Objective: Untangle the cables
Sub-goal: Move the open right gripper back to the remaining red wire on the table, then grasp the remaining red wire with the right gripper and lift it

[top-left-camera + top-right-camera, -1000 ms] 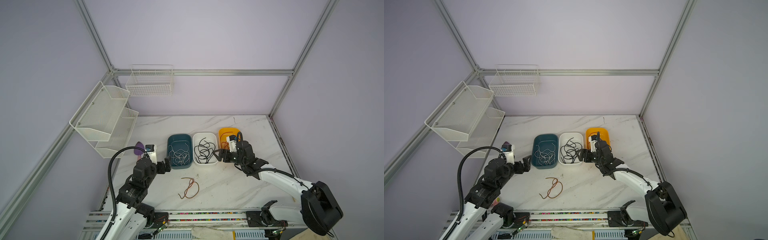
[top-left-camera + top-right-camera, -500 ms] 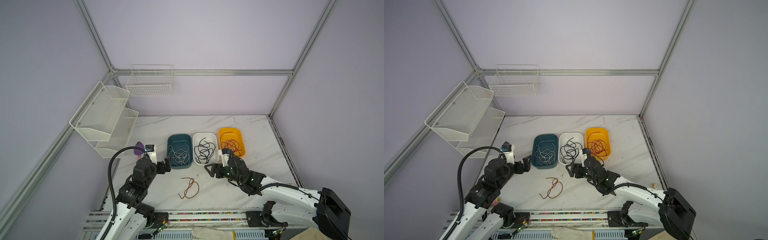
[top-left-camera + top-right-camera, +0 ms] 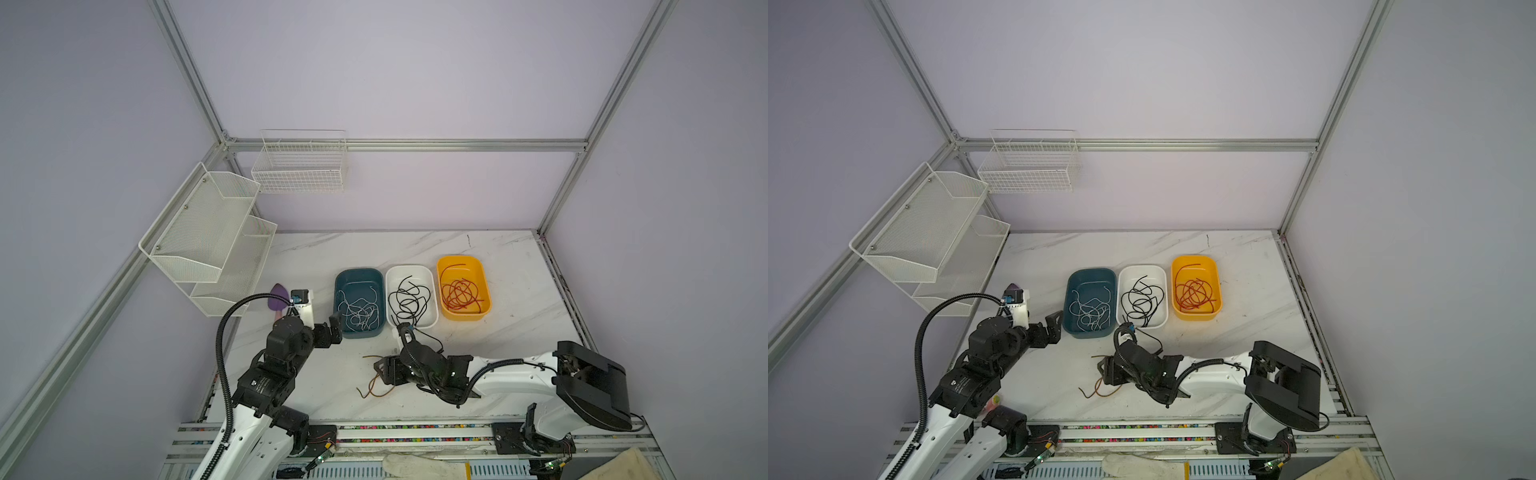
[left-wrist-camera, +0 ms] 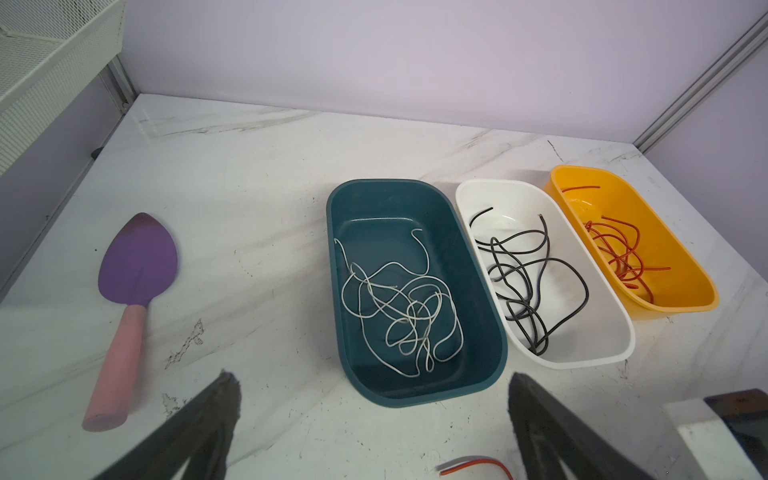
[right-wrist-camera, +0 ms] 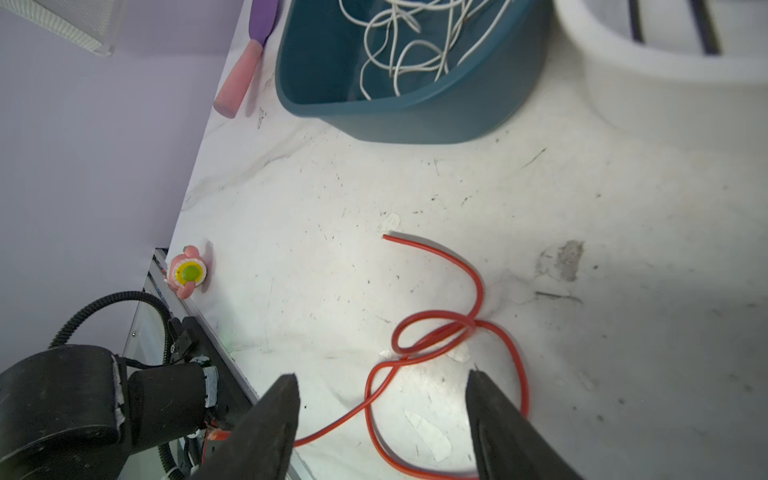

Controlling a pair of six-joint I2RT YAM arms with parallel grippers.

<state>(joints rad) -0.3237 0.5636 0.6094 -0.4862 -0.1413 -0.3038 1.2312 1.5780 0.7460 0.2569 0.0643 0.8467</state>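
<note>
Cables (image 3: pixel 1142 299) lie mostly sorted on the white marble tabletop (image 3: pixel 519 345): white cables (image 3: pixel 357 311) in the teal plastic tub (image 3: pixel 358 270), black cables (image 3: pixel 409 299) in the white tub (image 3: pixel 411 267), red cables (image 3: pixel 459 293) in the orange tub (image 3: pixel 465 316). The left gripper (image 4: pixel 372 380) hangs near the teal tub, fingers wide and empty. The right gripper (image 5: pixel 381 376) hovers low over the loose red cable (image 5: pixel 467 325) looped on the bare tabletop, fingers apart astride it, gripping nothing. The step looks like pickup. Next comes closing on one strand, then lifting toward the orange tub.

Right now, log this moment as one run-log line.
step: pre-grasp | right claw: open, over loose red cable on table | left claw: open, empty, by teal bin
</note>
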